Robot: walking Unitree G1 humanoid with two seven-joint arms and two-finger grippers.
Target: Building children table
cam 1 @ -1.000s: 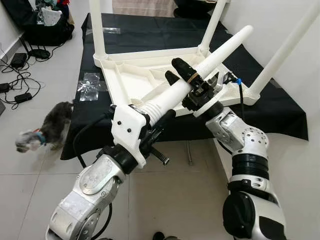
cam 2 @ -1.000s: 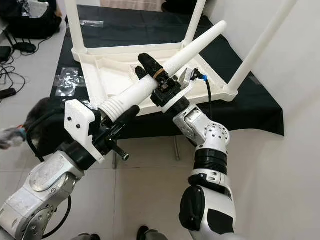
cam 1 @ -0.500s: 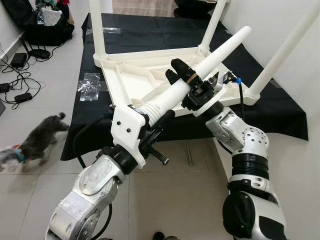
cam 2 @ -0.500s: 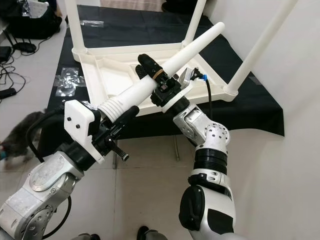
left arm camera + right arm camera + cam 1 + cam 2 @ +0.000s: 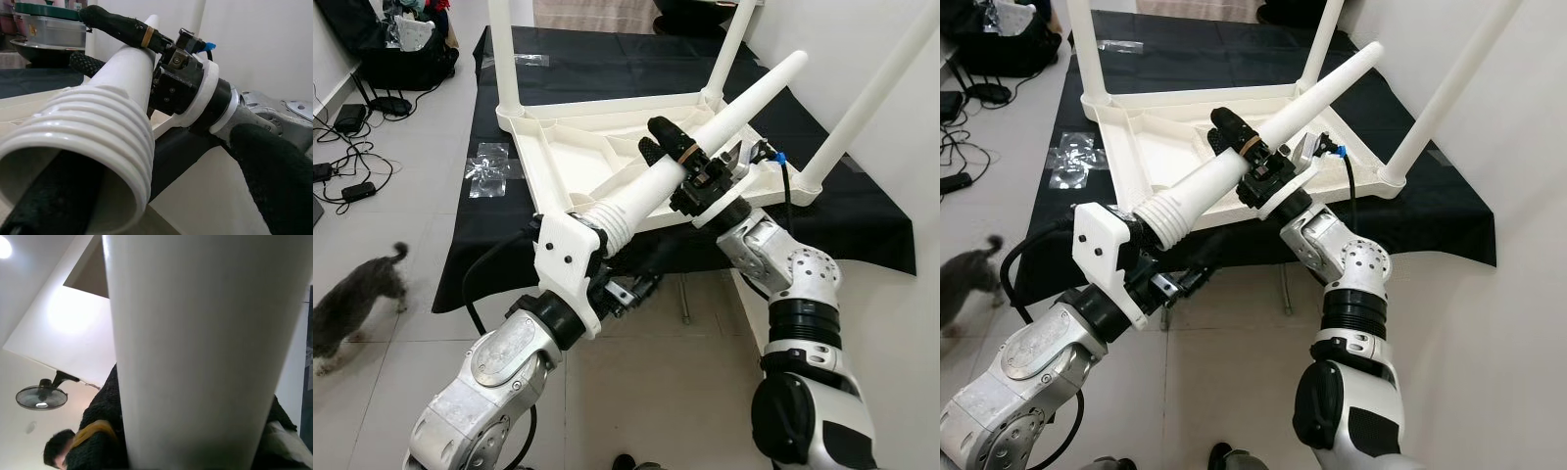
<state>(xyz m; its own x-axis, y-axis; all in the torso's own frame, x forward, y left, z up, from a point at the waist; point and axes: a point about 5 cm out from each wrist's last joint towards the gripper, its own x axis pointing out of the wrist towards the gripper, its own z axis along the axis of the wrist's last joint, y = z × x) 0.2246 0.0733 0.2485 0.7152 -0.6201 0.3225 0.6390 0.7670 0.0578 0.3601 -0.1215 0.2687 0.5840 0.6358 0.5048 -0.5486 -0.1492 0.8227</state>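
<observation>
The upturned table's fitted legs are running out past the top edge, the loose leg is hiding part of its underside, and a dog is getting cropped left.

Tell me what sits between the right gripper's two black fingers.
The loose white table leg: the right gripper clamps its shaft mid-length, seen in the left eye view.

The upturned table lies on a mat, dog to its left.
</observation>
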